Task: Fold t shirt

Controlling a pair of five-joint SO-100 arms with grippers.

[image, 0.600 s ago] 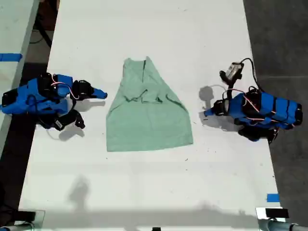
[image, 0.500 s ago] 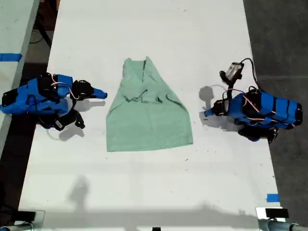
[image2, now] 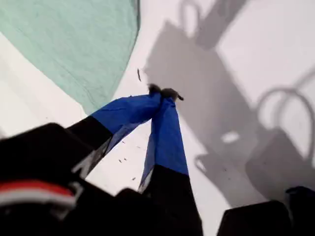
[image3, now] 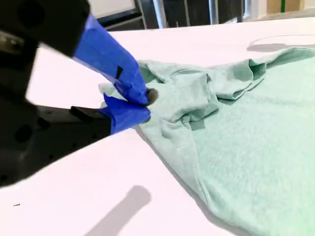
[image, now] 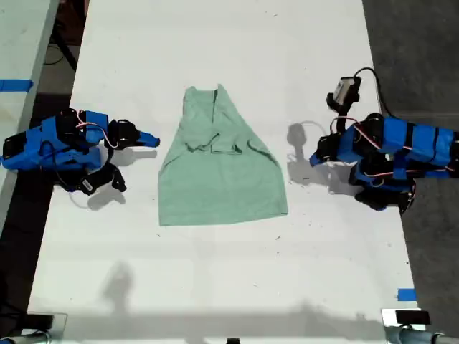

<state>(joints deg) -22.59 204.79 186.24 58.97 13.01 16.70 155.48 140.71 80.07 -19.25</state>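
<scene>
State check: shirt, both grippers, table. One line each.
t shirt: flat on the table, both sleeves folded in over the chest, bottom part not folded, nothing gripping it.
my first gripper: shut, empty, above bare table beside the shirt's edge.
my second gripper: shut, empty, low at the shirt's side.
table: white, bears the shirt and both arms.

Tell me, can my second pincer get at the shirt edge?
Probably yes: my second pincer sits shut right beside the shirt edge, with only bare table between; it must open first.
</scene>
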